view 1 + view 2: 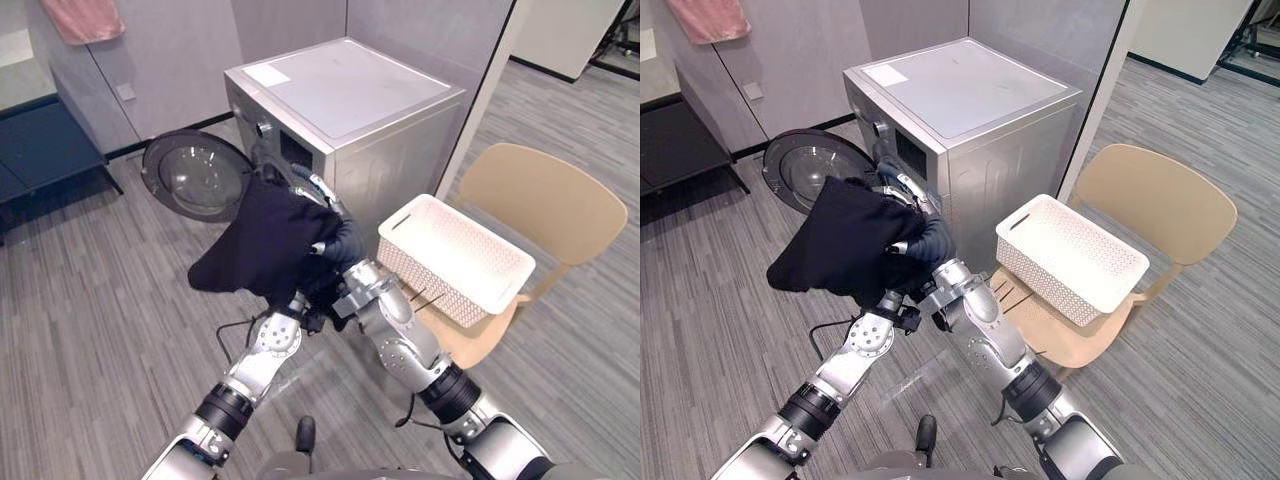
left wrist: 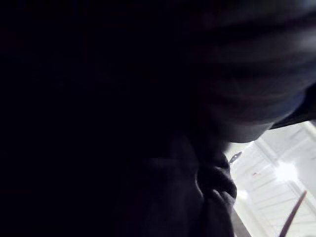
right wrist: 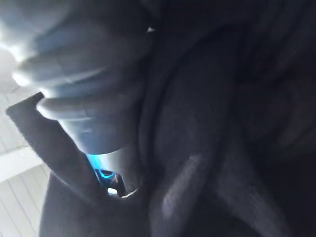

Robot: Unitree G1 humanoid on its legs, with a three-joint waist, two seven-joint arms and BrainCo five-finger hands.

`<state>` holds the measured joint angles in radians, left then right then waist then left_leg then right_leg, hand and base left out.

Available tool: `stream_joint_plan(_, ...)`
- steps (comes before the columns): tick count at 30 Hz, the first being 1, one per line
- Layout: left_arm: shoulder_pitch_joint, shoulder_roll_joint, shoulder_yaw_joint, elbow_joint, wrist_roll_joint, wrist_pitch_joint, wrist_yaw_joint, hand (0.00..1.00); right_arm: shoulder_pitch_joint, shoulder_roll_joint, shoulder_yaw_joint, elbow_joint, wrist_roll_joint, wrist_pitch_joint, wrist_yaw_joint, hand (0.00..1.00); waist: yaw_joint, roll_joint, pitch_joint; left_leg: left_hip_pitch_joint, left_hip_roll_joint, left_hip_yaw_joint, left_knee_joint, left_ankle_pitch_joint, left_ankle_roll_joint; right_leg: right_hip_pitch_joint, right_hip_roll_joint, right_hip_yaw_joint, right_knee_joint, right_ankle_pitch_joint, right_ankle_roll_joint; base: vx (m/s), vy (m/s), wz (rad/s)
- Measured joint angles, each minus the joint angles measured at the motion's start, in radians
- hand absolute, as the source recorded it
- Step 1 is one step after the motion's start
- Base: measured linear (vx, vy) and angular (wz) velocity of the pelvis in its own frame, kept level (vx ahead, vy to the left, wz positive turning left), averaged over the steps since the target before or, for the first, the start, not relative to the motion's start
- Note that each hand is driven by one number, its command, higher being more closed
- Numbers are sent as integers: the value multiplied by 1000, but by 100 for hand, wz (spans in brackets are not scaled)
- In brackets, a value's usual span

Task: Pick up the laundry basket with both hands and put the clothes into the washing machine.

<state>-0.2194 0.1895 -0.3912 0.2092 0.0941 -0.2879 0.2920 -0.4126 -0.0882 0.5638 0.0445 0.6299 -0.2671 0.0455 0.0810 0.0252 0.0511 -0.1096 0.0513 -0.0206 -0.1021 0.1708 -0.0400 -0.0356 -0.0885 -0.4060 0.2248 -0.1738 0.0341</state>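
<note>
A black garment (image 1: pixel 265 245) hangs bunched in the air in front of the washing machine (image 1: pixel 350 90), just below its drum opening. My right hand (image 1: pixel 930 238) is at the garment's upper edge, its fingers (image 1: pixel 902 186) curled over the cloth next to the opening. My left arm rises under the garment; the left hand (image 2: pixel 256 98) is wrapped in dark cloth and its fingers are hidden. The round door (image 1: pixel 195 178) stands swung open to the left. The white laundry basket (image 1: pixel 455 255) rests on a tan chair (image 1: pixel 550 200) to the right and looks empty.
A grey partition wall runs behind the machine. A dark bench (image 1: pixel 40 150) stands at the far left and a pink cloth (image 1: pixel 85 18) hangs above it. Grey striped carpet lies in front of the machine and around the chair.
</note>
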Motion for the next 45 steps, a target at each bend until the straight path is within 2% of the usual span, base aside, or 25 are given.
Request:
stream_joint_plan(3,59,-18,55,-46,-25,0,1,100,64,-2,-49,-43,-105,2,-6,0,-9,-7,-5,0,-2,1,0,1,-1,0,-1,1,-1,0,0,0,0,0)
stream_joint_plan(4,85,-19,82,-63,-35,0,0,100,106,-12,-95,-74,-182,2,-23,0,-10,-13,-8,1,-2,3,0,2,-1,0,-1,3,-2,0,0,18,-21,-4)
stream_joint_plan(9,214,-19,209,-92,-67,-3,-7,100,265,-115,-266,-116,-462,1,-73,0,-13,-17,-11,6,0,9,-1,2,-1,2,0,11,-8,0,0,-1,-22,-4)
stream_joint_plan(14,334,-18,276,-78,-109,-3,-30,100,394,-172,-325,-89,-608,3,-90,0,-12,-17,-11,0,5,20,-1,-4,-7,-4,6,22,-18,2,-3,3,-25,-5)
stream_joint_plan(16,361,-17,283,-30,-120,-3,-38,100,432,-184,-319,-13,-665,4,-85,0,-12,-16,-10,-1,6,20,-1,-8,-12,-4,7,22,-20,2,-3,6,-12,-3)
stream_joint_plan(19,376,-20,286,105,-123,-1,-69,100,467,-174,-318,187,-790,26,-79,0,-13,-12,-8,-17,2,4,0,-7,-13,-6,7,2,-24,2,-3,7,-20,18)
stream_joint_plan(22,371,-29,286,246,-123,14,-98,100,488,-154,-334,422,-898,64,-88,0,-15,-6,0,-97,-9,-20,9,-7,-14,-34,-5,-100,-14,-6,0,5,-16,82)
stream_joint_plan(23,366,-34,286,279,-123,22,-99,100,496,-142,-349,467,-920,79,-91,0,-17,-5,6,-113,-3,34,10,-19,3,-33,-17,-147,-16,-7,2,62,-13,134)
stream_joint_plan(25,348,-52,294,348,-123,31,-98,100,489,-115,-381,567,-936,83,-103,0,-16,-14,32,-130,11,211,43,-52,57,-13,-57,-226,-10,-15,15,115,24,129)
stream_joint_plan(26,349,-59,299,381,-121,37,-99,100,476,-110,-391,628,-936,87,-110,0,-15,-11,45,-133,30,314,78,-59,67,4,-74,-256,4,-26,31,201,63,106)
stream_joint_plan(27,359,-65,318,423,-120,42,-108,100,462,-104,-403,689,-938,95,-118,0,-14,-7,56,-134,38,342,114,-31,59,31,-89,-280,17,-43,57,206,73,88)
stream_joint_plan(30,368,-62,367,514,-118,53,-115,100,438,-69,-411,732,-933,104,-135,0,-11,-25,68,-134,-8,322,131,-69,71,51,-125,-282,5,-51,84,158,111,46)
stream_joint_plan(32,396,-61,398,564,-104,72,-116,100,405,-45,-420,763,-926,112,-135,0,-10,-39,79,-159,-47,318,228,-169,92,66,-183,-288,49,-61,126,224,159,16)
stream_joint_plan(33,406,-62,398,565,-100,76,-117,100,403,-41,-428,765,-922,118,-136,0,-10,-41,83,-158,-59,318,252,-194,97,65,-212,-281,94,-67,132,234,171,32)
stream_joint_plan(34,423,-65,402,565,-100,83,-118,100,404,-41,-450,762,-915,121,-138,0,-14,-34,86,-151,-82,296,301,-241,114,44,-277,-250,243,-66,121,258,216,53)
stream_joint_plan(35,420,-60,401,566,-99,84,-118,100,415,-46,-455,761,-913,121,-139,0,-19,-33,91,-131,-101,272,324,-271,126,-8,-322,-163,413,-35,23,351,252,92)
stream_joint_plan(36,409,-52,399,566,-98,84,-118,100,426,-46,-455,760,-908,121,-139,0,-39,-29,107,-98,-108,225,340,-300,138,-79,-296,-9,563,-45,-2,321,192,88)
stream_joint_plan(38,395,-44,399,566,-98,85,-118,100,431,-45,-455,755,-897,121,-139,0,-55,-24,128,-62,-111,170,340,-315,149,-146,-221,87,645,-103,12,358,117,87)
stream_joint_plan(40,380,-43,392,565,-98,85,-118,100,442,-49,-458,738,-877,121,-142,0,-85,-26,138,-3,-134,107,299,-326,154,-256,-166,111,625,-132,14,374,81,92)
stream_joint_plan(41,368,-45,379,565,-98,85,-118,100,444,-53,-461,727,-874,121,-149,0,-95,-35,150,32,-144,84,285,-337,152,-304,-147,109,572,-131,15,300,23,83)
stream_joint_plan(43,350,-49,358,565,-98,85,-118,100,444,-57,-469,724,-868,121,-153,0,-100,-17,171,68,-147,50,285,-357,135,-360,-112,107,427,-107,35,360,8,70)
stream_joint_plan(44,334,-49,346,564,-97,84,-118,100,442,-58,-473,724,-859,120,-155,0,-105,-29,169,98,-151,21,279,-371,120,-389,-88,106,262,-45,42,450,-32,82)
stream_joint_plan(45,323,-46,341,563,-93,84,-118,100,443,-55,-476,723,-854,121,-156,0,-112,-29,173,125,-160,-6,267,-381,105,-403,-80,105,145,17,36,478,-57,87)
